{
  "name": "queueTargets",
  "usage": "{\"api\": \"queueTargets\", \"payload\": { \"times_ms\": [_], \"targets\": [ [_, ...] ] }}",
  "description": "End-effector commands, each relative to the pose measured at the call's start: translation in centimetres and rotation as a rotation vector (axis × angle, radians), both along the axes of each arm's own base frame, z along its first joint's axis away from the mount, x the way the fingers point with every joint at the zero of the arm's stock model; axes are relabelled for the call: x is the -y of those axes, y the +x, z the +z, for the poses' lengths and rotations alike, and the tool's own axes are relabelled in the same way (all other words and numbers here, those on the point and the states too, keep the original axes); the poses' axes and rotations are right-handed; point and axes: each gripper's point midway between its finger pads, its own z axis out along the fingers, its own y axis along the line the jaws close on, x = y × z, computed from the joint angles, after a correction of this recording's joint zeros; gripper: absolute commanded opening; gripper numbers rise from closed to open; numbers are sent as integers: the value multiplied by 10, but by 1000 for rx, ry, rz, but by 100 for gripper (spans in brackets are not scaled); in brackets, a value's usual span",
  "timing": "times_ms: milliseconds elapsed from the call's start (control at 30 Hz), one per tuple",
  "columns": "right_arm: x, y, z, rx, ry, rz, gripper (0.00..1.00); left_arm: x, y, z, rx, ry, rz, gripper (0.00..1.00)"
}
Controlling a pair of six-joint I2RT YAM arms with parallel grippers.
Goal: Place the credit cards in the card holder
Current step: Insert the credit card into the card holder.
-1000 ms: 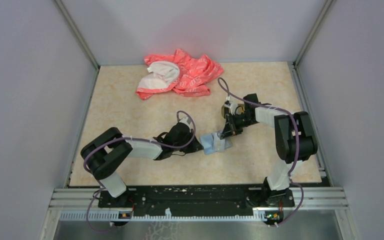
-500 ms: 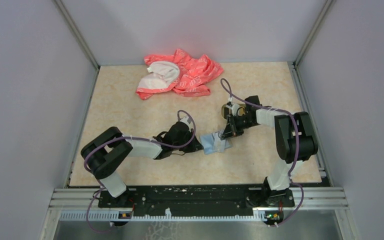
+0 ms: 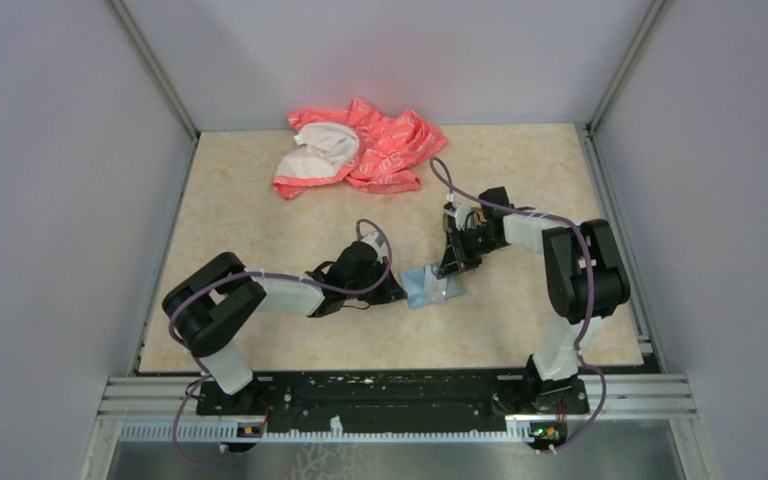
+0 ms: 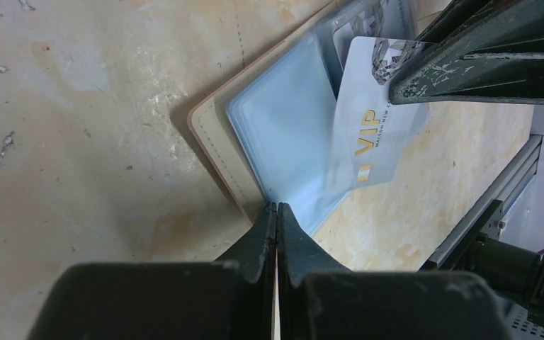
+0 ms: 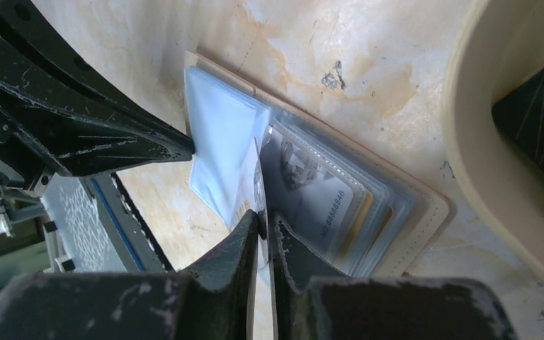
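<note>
**One white card going into the card holder**

In the top view, left of the middle, my left gripper (image 3: pixel 396 292) had its jaws pressed together. Its tips sat on the left edge of the card holder (image 3: pixel 430 288), and I think that kept the holder from sliding. The holder lay open in the middle of the frame. Just right of it, my right gripper (image 3: pixel 450 268) pinched a white card (image 4: pixel 375 120) by one end. The card tilted down, so its far end could slip under the clear blue pocket. It looked partly in.
</note>
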Motion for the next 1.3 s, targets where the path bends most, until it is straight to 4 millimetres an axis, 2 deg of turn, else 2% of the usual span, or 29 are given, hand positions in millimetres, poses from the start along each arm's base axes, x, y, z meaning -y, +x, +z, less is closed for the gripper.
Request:
{"api": "queueTargets", "payload": {
  "times_ms": [0,133,333,467,600,1033,1267],
  "targets": [
    [-2,16,-3,65,-82,11,13,-8,3,-15,-4,63,0,0],
    [-1,17,-9,69,-134,12,16,-9,2,-15,-2,66,-1,0],
    [1,16,-15,66,-196,19,16,-9,3,-15,2,67,-1,0],
    [3,14,-19,65,-249,23,5,-11,3,-14,6,70,2,0],
    [6,13,-22,46,-279,12,0,-10,4,-12,12,69,2,0],
    [11,14,-28,27,-337,-18,0,-9,6,-9,25,68,-5,0],
    [11,11,-27,18,-346,2,7,-10,7,-5,49,60,-6,0]
  ]
}}
